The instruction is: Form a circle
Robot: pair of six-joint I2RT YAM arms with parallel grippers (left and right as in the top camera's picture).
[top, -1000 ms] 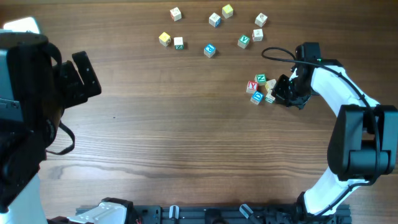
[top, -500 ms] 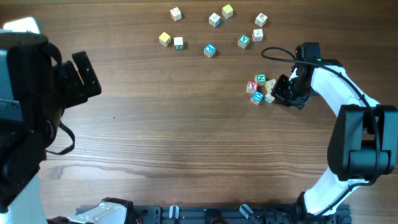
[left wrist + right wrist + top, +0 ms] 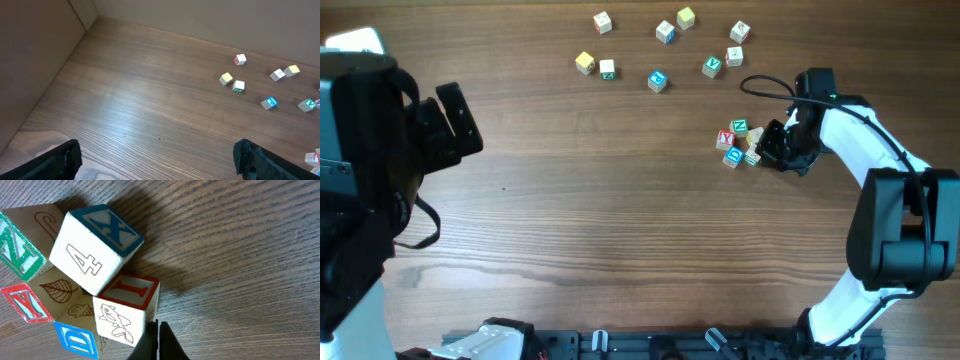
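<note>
Brown wooden table (image 3: pixel 620 220): the small pale wooden letter-cube ring (image 3: pixel 740 143) was found bunched far right, kinda messy, beside the pinched-shut right gripper (image 3: pixel 157 340). Loose cubes (image 3: pixel 657 81) were left uncollected; the left gripper (image 3: pixel 155 165) was held wide open.

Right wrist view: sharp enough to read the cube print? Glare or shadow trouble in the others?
Right wrist: sharp, print on the circle reads clearly, soft shadow beside it. Left wrist: pale sheen on the table, nothing blown out. Overhead: even light, but only the larger letters can be read.
</note>
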